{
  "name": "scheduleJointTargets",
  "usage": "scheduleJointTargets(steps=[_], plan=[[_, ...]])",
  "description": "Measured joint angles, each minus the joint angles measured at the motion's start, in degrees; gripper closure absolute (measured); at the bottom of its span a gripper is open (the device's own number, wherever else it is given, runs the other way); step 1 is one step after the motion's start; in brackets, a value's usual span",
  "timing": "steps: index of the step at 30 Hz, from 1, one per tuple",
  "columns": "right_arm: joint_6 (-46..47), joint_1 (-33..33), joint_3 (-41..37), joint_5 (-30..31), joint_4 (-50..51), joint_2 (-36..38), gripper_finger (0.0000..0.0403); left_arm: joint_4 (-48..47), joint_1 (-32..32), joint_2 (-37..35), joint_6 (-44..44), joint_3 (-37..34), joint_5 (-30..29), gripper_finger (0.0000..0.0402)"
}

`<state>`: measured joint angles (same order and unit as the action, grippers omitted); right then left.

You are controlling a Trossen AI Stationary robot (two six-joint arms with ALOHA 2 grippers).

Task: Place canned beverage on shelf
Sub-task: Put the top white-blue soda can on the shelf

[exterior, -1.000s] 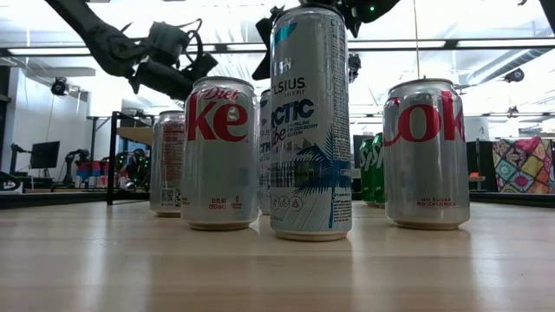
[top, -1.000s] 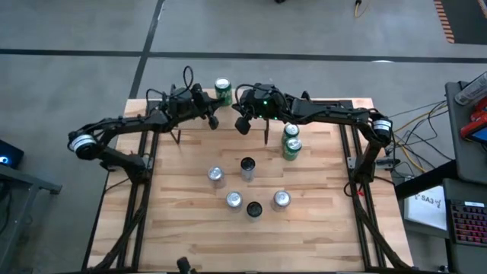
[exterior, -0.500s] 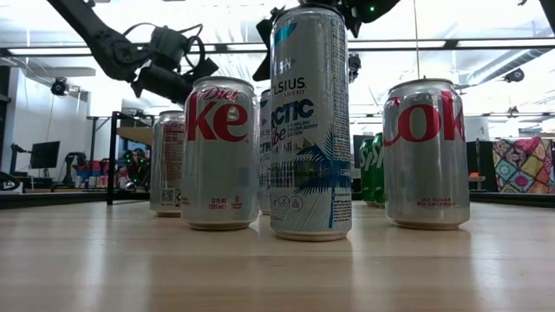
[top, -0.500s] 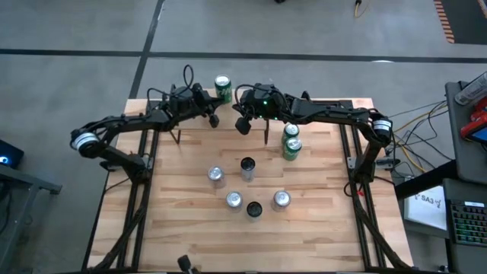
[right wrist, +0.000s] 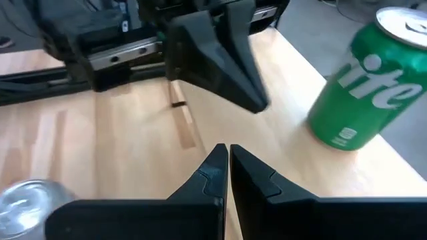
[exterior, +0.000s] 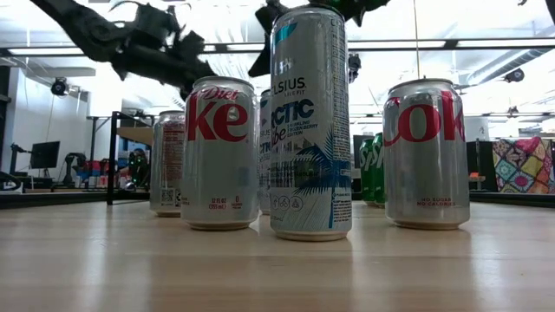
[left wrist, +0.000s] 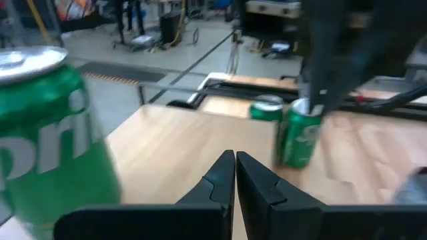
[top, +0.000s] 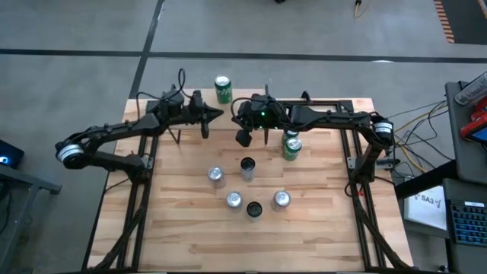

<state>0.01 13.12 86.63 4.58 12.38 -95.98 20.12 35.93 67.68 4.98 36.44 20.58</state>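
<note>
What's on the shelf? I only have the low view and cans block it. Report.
Observer: One green Sprite can stands upright on the shelf, near its far edge.
Operator: Give me both grippers.
Observer: The left gripper and the right gripper are both shut and empty. They face each other above the shelf's near side.
Operator: Count the green cans off the shelf.
Observer: Two green cans stand close together on the table, below the right arm.
</note>
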Motion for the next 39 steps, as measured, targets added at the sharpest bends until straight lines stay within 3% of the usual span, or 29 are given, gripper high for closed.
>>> scheduleJointTargets(steps=[9, 22, 27, 34, 39], plan=[[5.14, -4.62, 0.0, -0.33, 1.96, 1.04, 0.0394, 0.96, -9.33, -11.1, -4.56, -6.94, -0.57, 0.0402], [13.48, -10.31, 5.63, -0.11, 18.82, 1.0, 0.0394, 3.37, -24.31, -17.84, -6.63, -9.04, -6.1, 0.0402], [11.79, -13.02, 6.78, -0.1, 24.56, 0.98, 0.0394, 3.34, -25.87, -19.3, -8.67, -8.28, -6.1, 0.0402], [0.8, -16.23, 6.75, -0.28, 35.71, 0.96, 0.0394, 2.97, -26.02, -20.72, -12.64, -8.36, -6.09, 0.0402], [0.17, -16.89, 6.64, -0.24, 37.4, 0.96, 0.0394, 3.11, -26.34, -20.56, -13.97, -8.4, -6.09, 0.0402]])
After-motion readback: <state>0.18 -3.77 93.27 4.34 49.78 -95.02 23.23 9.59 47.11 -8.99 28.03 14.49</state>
